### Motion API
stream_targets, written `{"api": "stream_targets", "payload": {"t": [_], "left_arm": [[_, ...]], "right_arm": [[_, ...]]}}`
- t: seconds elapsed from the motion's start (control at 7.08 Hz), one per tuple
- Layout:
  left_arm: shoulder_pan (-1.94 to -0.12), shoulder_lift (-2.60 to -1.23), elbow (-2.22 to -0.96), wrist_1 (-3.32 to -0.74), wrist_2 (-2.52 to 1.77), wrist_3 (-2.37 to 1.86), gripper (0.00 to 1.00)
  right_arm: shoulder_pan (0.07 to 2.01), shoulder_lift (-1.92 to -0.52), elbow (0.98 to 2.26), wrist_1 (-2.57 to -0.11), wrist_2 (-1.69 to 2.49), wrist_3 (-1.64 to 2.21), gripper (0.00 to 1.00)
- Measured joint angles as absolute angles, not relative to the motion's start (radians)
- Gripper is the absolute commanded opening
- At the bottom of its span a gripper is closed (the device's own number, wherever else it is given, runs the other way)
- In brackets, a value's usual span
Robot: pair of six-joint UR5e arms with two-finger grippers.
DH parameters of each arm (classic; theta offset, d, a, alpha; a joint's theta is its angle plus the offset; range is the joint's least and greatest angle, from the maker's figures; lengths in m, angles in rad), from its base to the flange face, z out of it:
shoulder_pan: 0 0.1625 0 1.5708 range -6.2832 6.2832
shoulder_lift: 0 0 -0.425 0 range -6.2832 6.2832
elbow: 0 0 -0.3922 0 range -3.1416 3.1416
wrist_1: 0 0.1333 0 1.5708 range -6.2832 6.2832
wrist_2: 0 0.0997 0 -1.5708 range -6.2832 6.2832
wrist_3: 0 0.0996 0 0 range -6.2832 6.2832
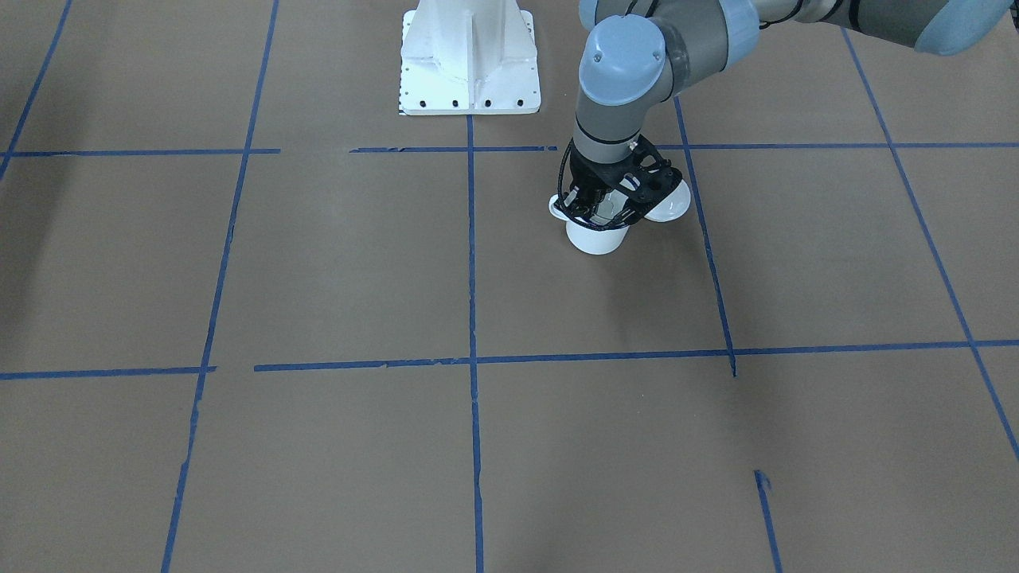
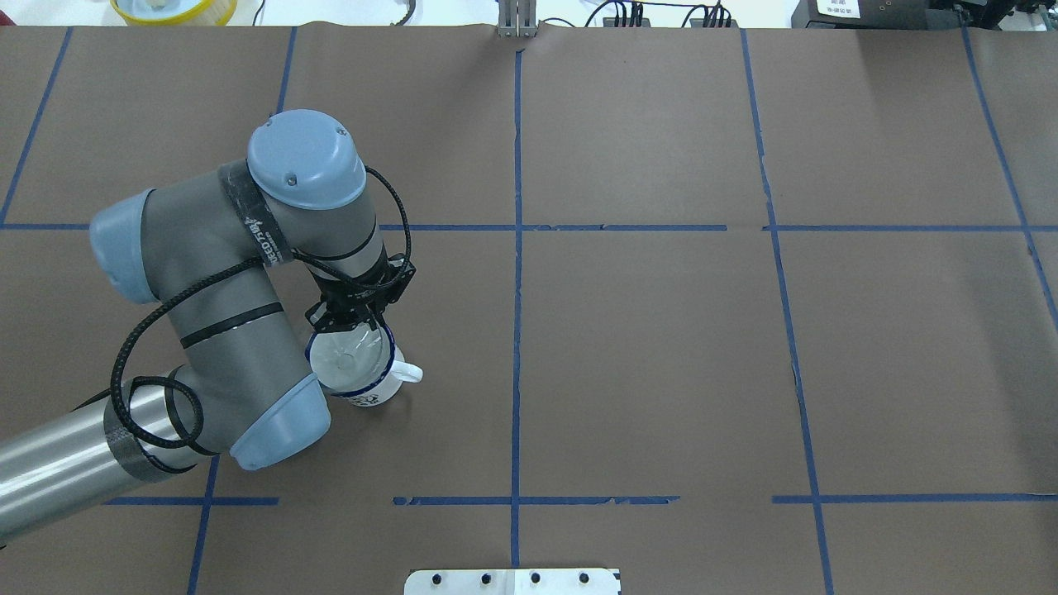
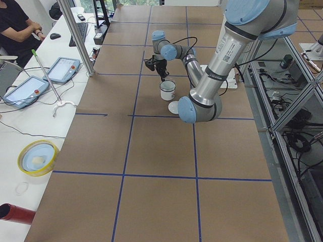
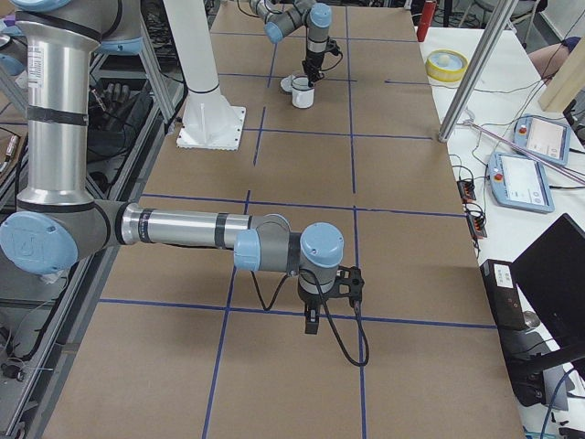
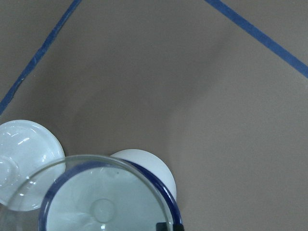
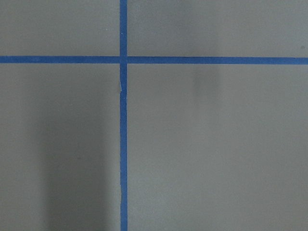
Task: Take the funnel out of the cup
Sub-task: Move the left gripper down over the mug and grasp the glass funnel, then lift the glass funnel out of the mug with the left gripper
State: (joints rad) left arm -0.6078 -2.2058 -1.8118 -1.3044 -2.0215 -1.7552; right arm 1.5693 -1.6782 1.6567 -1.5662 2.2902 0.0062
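The cup (image 2: pixel 369 397) stands upright on the brown surface (image 2: pixel 661 372), on the robot's left side; it is white with a dark blue rim, and its small handle (image 2: pixel 407 373) points toward the middle line of blue tape (image 2: pixel 517 330). The funnel (image 2: pixel 351 357) is clear like glass; it sits in the mouth of the cup, and its round rim is about as wide as the cup's rim. In the left wrist view the clear rim sits a little off to one side of the blue rim.

The left end effector (image 2: pixel 361 324) points down at the far edge of the funnel; its fingers are close together and look pinched on the funnel's rim. A white lid (image 1: pixel 670 208) lies on the surface just beside the cup; the big grey arm hides it in the overhead view.

The right end effector (image 4: pixel 311 322) hangs low over the surface, well apart from the cup; I cannot tell if it is wide or narrow; its own camera sees only brown surface and two crossing blue lines.
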Motion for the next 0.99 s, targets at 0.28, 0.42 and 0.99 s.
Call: {"api": "stream_targets", "payload": {"t": [0.28, 0.42, 0.99], "left_arm": [[-0.619, -2.213, -1.854, -1.268, -2.021, -1.755, 0.0], [-0.639, -2.227, -1.896, -1.217, -2.017, -1.751, 0.0], [-0.812, -2.302, -1.958, -1.207, -1.972, -1.75, 0.0]], "right_arm": [[1.569, -1.678, 1.657, -1.566, 2.29, 0.006, 1.0], [1.569, -1.678, 1.657, -1.566, 2.29, 0.006, 1.0], [1.569, -1.678, 1.657, -1.566, 2.29, 0.006, 1.0]]}}
